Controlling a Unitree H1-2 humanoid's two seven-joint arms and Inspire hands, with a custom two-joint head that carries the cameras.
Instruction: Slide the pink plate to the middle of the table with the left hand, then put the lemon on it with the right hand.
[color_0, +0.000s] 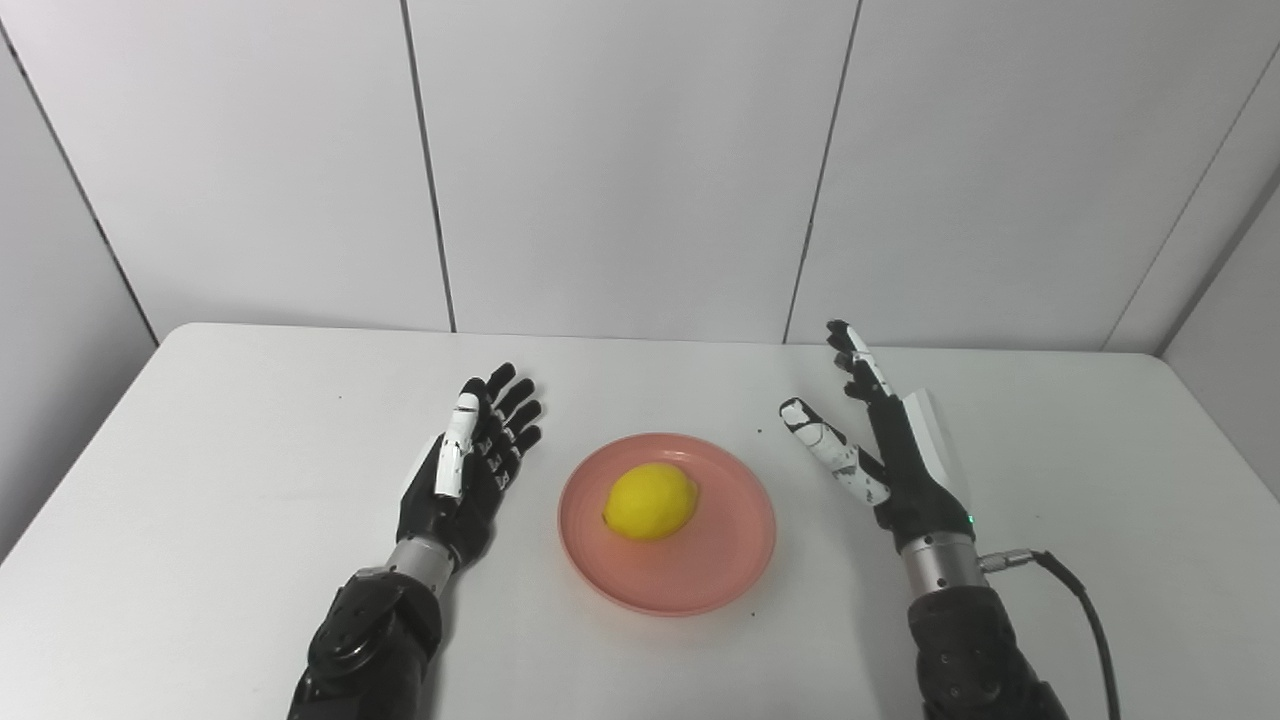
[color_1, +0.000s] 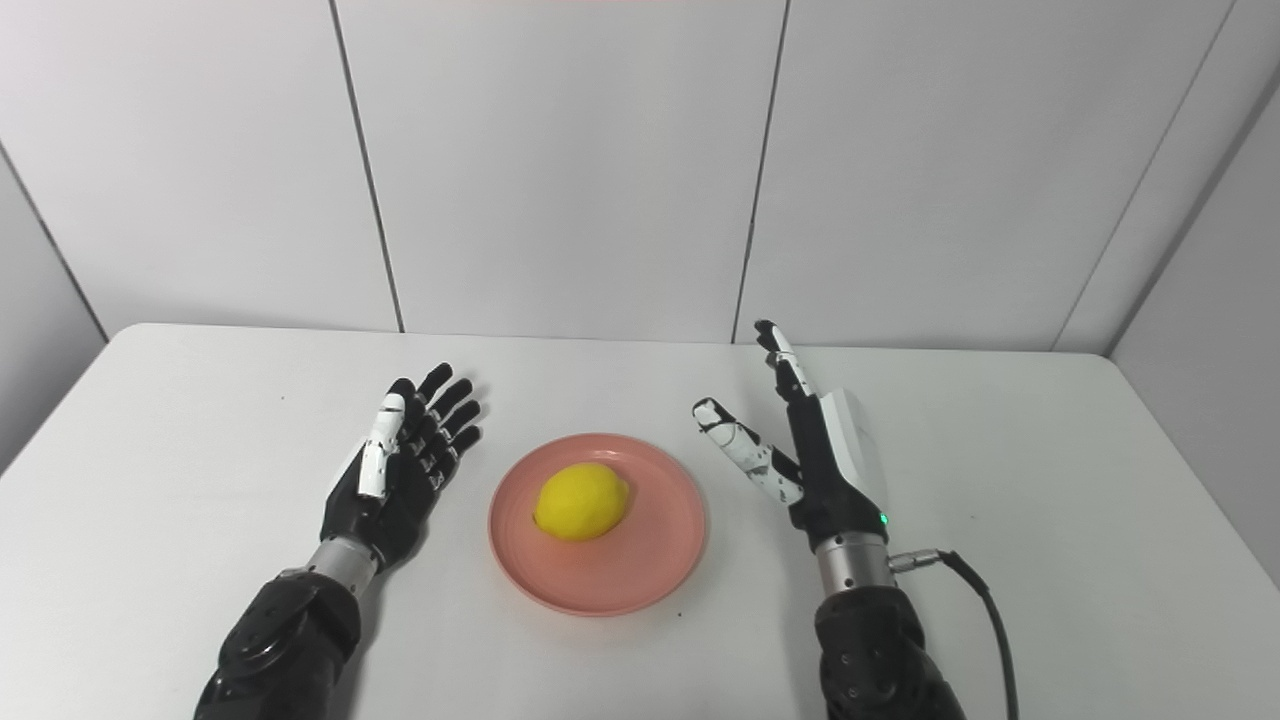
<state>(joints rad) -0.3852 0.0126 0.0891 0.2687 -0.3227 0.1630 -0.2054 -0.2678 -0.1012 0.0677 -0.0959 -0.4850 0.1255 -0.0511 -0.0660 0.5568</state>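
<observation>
A pink plate (color_0: 700, 570) lies flat near the middle of the white table (color_0: 200, 480). A yellow lemon (color_0: 651, 501) rests on the plate, a little left of its centre. My left hand (color_0: 470, 460) lies just left of the plate, open, palm up, fingers spread, not touching the rim. To the plate's right my right hand (color_0: 880, 440) stands on edge, open, thumb angled toward the plate, fingers pointing at the far wall. Neither hand holds anything.
White wall panels (color_0: 620, 160) stand right behind the table's far edge. A black cable (color_0: 1085, 600) runs from my right wrist down toward the near right. A few small dark specks dot the tabletop.
</observation>
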